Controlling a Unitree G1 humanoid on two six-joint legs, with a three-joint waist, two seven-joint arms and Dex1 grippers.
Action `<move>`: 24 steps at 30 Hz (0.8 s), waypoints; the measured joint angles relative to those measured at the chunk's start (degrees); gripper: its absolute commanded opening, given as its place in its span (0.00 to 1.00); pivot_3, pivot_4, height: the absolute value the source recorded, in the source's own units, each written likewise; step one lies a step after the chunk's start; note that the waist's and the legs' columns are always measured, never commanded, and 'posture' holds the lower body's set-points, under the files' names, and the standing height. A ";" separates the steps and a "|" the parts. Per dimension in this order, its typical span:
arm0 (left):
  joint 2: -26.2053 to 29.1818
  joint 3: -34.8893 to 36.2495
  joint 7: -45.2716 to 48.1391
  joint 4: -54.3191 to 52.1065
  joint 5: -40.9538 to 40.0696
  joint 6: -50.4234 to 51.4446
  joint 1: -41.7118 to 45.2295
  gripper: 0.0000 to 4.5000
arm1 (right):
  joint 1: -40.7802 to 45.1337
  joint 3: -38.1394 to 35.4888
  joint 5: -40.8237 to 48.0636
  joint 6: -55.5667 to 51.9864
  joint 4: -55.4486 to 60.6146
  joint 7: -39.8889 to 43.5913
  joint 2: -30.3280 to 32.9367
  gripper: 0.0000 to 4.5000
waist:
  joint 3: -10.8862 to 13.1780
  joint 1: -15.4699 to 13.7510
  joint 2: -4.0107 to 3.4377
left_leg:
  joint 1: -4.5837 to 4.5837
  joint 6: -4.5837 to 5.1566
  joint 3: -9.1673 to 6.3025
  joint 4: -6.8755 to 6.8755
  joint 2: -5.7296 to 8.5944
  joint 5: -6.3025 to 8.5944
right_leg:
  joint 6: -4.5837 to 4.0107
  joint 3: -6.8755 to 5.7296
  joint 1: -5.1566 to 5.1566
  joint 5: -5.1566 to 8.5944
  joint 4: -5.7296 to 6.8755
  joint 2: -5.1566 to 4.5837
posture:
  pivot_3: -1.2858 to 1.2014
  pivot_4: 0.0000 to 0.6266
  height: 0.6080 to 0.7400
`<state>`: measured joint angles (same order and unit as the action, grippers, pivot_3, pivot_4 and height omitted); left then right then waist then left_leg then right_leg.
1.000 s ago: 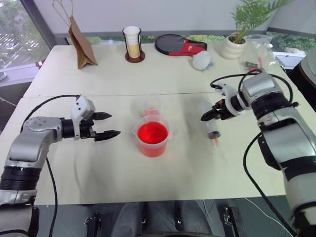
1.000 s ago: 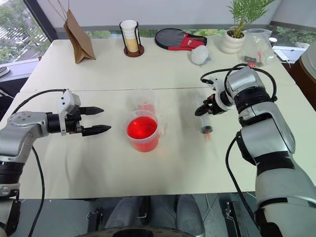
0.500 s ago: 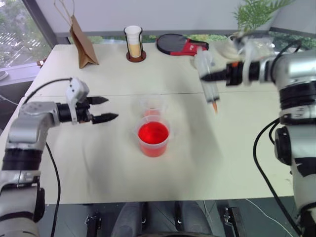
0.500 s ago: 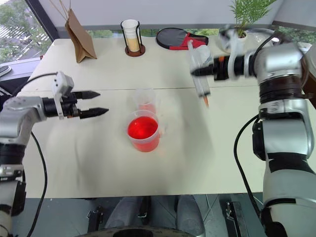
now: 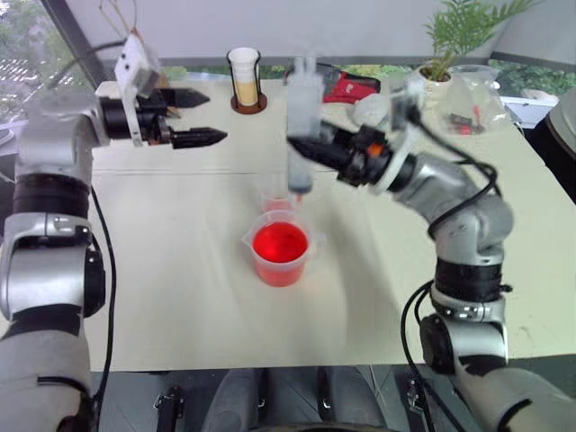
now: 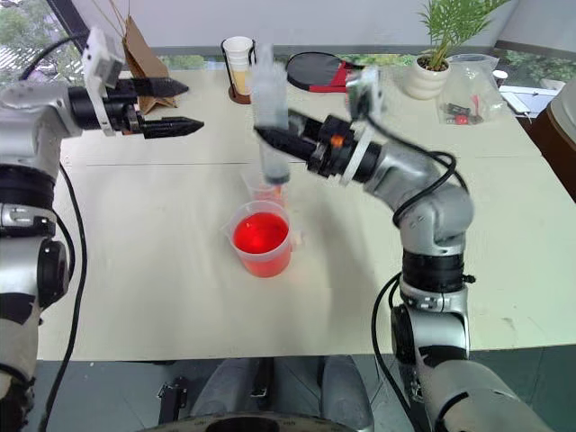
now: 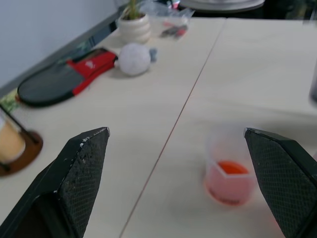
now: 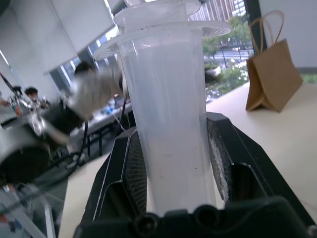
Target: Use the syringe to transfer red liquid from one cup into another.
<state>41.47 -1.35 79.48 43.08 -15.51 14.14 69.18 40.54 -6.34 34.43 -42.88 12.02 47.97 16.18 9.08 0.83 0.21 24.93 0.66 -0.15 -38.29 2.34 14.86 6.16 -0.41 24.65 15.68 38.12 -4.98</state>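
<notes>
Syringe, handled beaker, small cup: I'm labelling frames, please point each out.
syringe [image 5: 301,135], left eye view, barrel middle.
handled beaker [image 5: 280,267], left eye view, front wall.
small cup [image 7: 229,176], left wrist view, side wall.

Syringe: cloudy translucent plastic, smooth barrel. Beaker, centre frame: clear glossy plastic, holding glossy red liquid. Small cup: clear thin plastic. Right hand: matt black plastic, finely cross-hatched inner faces. Left hand: same matt, textured black. Surface: pale, matt, smooth. Bag, upper left: brown paper. Arm shells: satin silver.
</notes>
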 measured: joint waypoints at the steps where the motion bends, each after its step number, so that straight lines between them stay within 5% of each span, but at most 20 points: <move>1: -0.06 0.00 0.58 -0.01 0.04 -0.07 0.88 1.00 | -0.75 0.34 0.21 0.55 0.88 -0.17 0.04 0.31 | 0.00 0.06 0.00 | 0.00 0.00 -0.01 0.00 -0.01 0.00 | 0.00 0.00 0.00 0.00 0.01 0.01 | 0.52 0.24 1.00; 16: -5.76 0.10 2.83 -12.35 -2.29 3.13 1.76 1.00 | -4.17 4.16 4.01 0.88 5.67 -5.02 -0.91 0.31 | 0.00 0.13 0.01 | -0.07 0.05 -0.09 -0.02 -0.05 0.02 | 0.00 0.03 -0.02 0.00 0.02 0.07 | 0.52 0.24 1.00; 24: -3.82 0.07 6.01 -12.41 -2.75 4.77 2.62 1.00 | -7.15 6.31 4.04 2.08 5.78 -5.67 -0.91 0.31 | 0.00 0.24 0.01 | -0.09 0.06 -0.09 -0.02 -0.06 0.02 | 0.00 0.04 -0.02 0.00 0.02 0.12 | 0.52 0.24 1.00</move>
<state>37.65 -1.28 85.48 30.67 -18.26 18.91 71.79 33.40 -0.03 38.46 -40.80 17.80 42.30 15.26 9.08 1.07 0.22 24.85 0.71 -0.24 -38.31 2.28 14.88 6.16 -0.38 24.63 15.68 38.14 -4.86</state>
